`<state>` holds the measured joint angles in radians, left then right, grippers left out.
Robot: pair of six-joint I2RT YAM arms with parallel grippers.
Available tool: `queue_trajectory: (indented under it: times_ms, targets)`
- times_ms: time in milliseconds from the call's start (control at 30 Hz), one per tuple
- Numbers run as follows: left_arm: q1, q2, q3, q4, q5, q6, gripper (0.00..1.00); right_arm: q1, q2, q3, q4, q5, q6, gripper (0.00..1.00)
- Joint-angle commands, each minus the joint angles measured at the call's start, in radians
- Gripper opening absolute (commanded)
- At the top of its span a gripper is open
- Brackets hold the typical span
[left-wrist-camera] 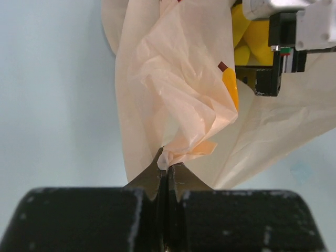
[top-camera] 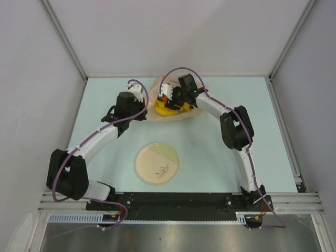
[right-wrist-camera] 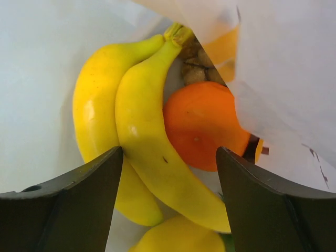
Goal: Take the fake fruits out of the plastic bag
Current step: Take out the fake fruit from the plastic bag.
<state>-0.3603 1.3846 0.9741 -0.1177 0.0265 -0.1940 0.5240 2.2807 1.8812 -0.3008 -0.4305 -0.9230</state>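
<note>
**Fruit in the bag at the far end of the desk**

The bag [left-wrist-camera: 168, 94] is thin, crinkled, peach-beige film, sheer enough that colour glows through it. It lies at 12 o'clock on the pale blue desk [top-camera: 210, 152], between the tips of the two arms. The glossy plastic fruits I can see are all inside it, none out on the desk.

From overhead I make out only a yellow and orange blur in the bag. The left arm [top-camera: 100, 139] reaches in from its 9 o'clock and the right arm [top-camera: 233, 128] from its 3 o'clock.

The left wrist view shows what the overhead view hides: the left jaws are clenched tight on a pinched fold of the bag's edge. The right wrist view looks straight into the opening. There the right jaws stand wide apart, released and gripping nothing, with the bananas [right-wrist-camera: 142, 121] lying between the tips and the orange ball [right-wrist-camera: 202, 126] at their 3 o'clock. Brownish lumps by the banana stem are too hidden to name.

Counting:
- one bag
- two bananas joined at the stem
- one orange ball
- one more yellow piece [right-wrist-camera: 178, 236] at 6 o'clock of the bananas
- one cream plate [top-camera: 149, 157] with a twig drawing, at 6 o'clock of the bag and well apart from it
</note>
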Motion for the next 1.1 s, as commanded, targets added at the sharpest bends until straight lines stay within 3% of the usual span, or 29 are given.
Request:
queue_trajectory:
  times_ms: [0, 100, 233, 333, 533, 900, 1000, 1033, 1067]
  targets:
    - [0.011, 0.042, 0.043, 0.006, 0.018, -0.039, 0.00, -0.009, 0.080, 0.085, -0.086, -0.002, -0.122, 0.77]
    - [0.018, 0.065, 0.061, 0.006, 0.023, -0.045, 0.00, -0.010, 0.132, 0.159, -0.178, -0.004, -0.166, 0.73]
    - [0.021, 0.080, 0.081, 0.012, 0.024, -0.042, 0.00, -0.019, 0.135, 0.199, -0.241, -0.027, -0.154, 0.41]
    - [0.026, 0.087, 0.092, 0.027, 0.023, -0.042, 0.00, -0.025, 0.052, 0.145, -0.201, -0.050, -0.106, 0.28]
    - [0.037, 0.117, 0.141, 0.064, 0.020, -0.030, 0.00, -0.013, -0.167, -0.003, -0.187, -0.123, -0.036, 0.25]
    - [0.055, 0.168, 0.270, 0.102, 0.035, 0.022, 0.01, 0.017, -0.423, -0.056, -0.231, -0.162, 0.214, 0.22]
    - [0.061, 0.160, 0.288, 0.095, 0.075, 0.022, 0.21, 0.047, -0.506, -0.080, -0.283, -0.183, 0.256, 0.22]
    - [0.067, 0.154, 0.291, 0.093, 0.082, 0.021, 0.47, 0.054, -0.530, -0.091, -0.308, -0.188, 0.262, 0.22]
    - [0.070, 0.140, 0.299, 0.089, 0.087, 0.015, 0.58, 0.082, -0.552, -0.105, -0.325, -0.197, 0.265, 0.21]
